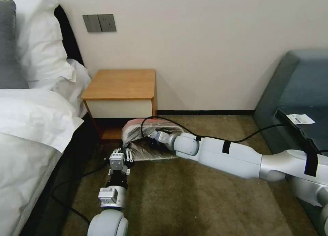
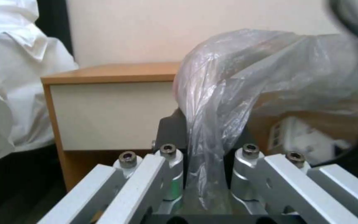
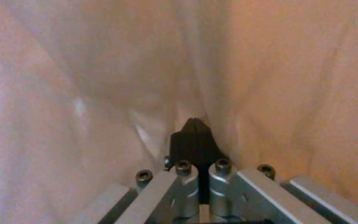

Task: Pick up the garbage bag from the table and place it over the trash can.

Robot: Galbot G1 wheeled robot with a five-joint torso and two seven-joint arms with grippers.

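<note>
Counting one garbage bag point(image 1: 143, 132), one table point(image 1: 121, 84) and two grippers. Lying low on the carpet point(image 1: 205, 195) just in front of the table's shelf, the bag, its grey film puffed up with the red band showing along the top edge. No telling whether the trash can is sitting under the plastic.

Reaching in from the near side, the left gripper point(image 1: 123, 152), touching the bag's near left corner. Pinching a hanging fold of the film point(image 2: 212, 130) between the black fingers point(image 2: 171, 130) in the left wrist view, with the table's white front panel point(image 2: 112, 115) standing just behind.

Stretching across from the right, the right arm point(image 1: 225, 154), its end buried inside the bag's mouth. Pressing together tip to tip, the right gripper point(image 3: 194, 124) fingers, with pale pinkish plastic point(image 3: 84, 93) draping close on every side; unclear whether any film is caught between them.
</note>
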